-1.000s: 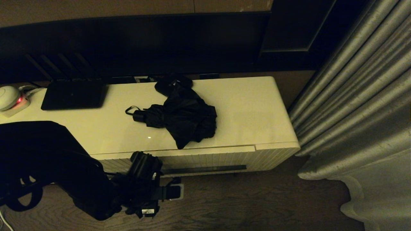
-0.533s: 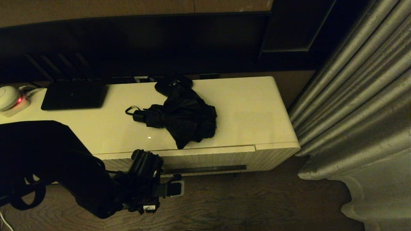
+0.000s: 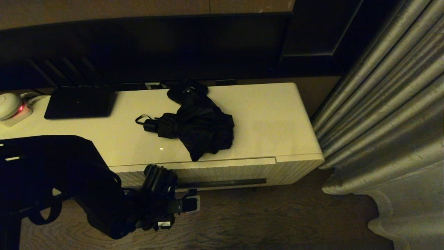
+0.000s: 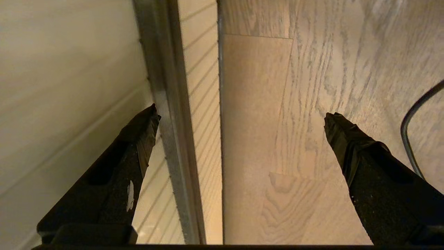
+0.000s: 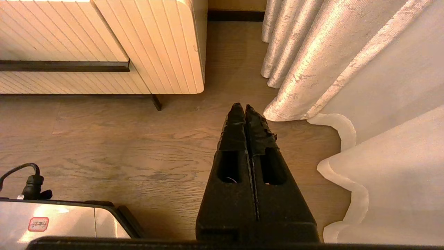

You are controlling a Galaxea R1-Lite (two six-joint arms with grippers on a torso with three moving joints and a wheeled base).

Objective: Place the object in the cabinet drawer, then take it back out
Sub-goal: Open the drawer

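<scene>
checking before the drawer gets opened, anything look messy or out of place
The black folding umbrella lies unfurled on the cream cabinet top, loose fabric bunched, one corner reaching the front edge above the closed ribbed drawer. Nothing spilled or damaged.

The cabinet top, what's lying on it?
On the cabinet top lie a black umbrella, a flat black device and a small white gadget. The arm covers part of it.

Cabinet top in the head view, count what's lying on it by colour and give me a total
Black: 3 - the umbrella, a flat black device, a small dark item behind the umbrella
White: 1 - a round gadget with a red light
Total: 4
</scene>
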